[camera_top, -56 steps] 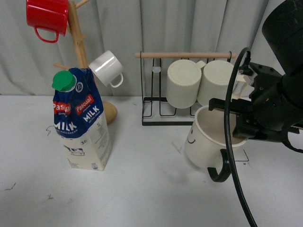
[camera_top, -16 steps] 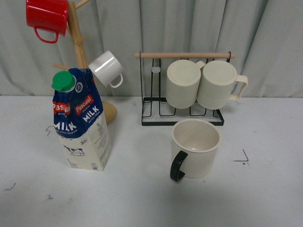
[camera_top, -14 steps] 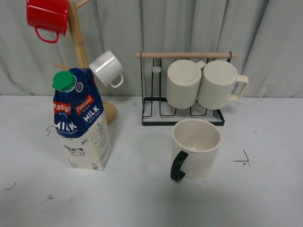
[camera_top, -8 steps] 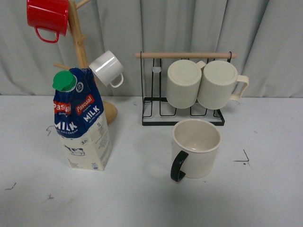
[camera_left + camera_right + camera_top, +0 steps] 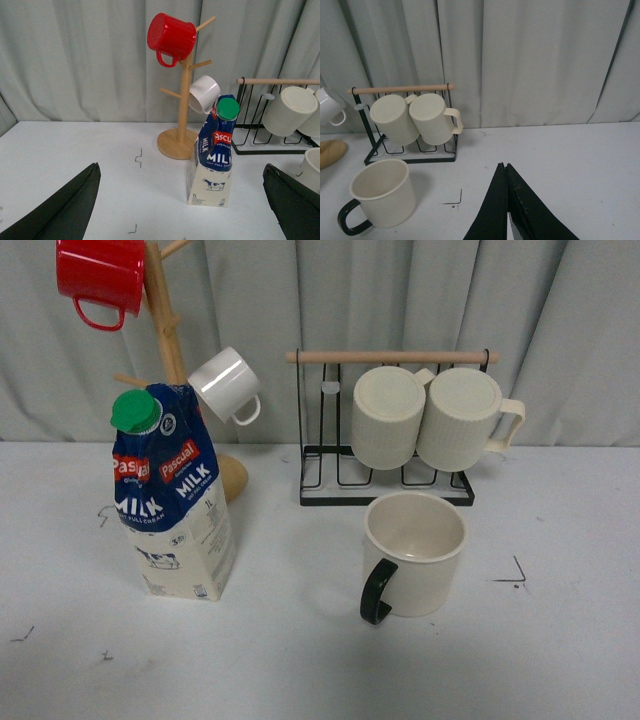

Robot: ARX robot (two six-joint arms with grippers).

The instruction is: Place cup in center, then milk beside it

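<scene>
Left fingers (image 5: 65, 210) wide — milk (image 5: 212, 165) beyond, between them, cup (image 5: 384, 197) clear of right gripper (image 5: 503, 166)

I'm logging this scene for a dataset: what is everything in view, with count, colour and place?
cup: 1, cream with black handle, upright on the table before the rack
milk: 1, blue, red and white, green cap, upright at table left, before the tree
red mug: 1, red, hung atop the tree
white mug: 1, white, hung lower on the tree
ribbed mugs: 2, cream, hung side by side on the rack
tree: 1, wood, back left
rack: 1, black wire, wooden bar, back centre
table: 1, white
curtain: grey, behind
left pincer: 1, black, open
right pincer: 1, black, shut
</scene>
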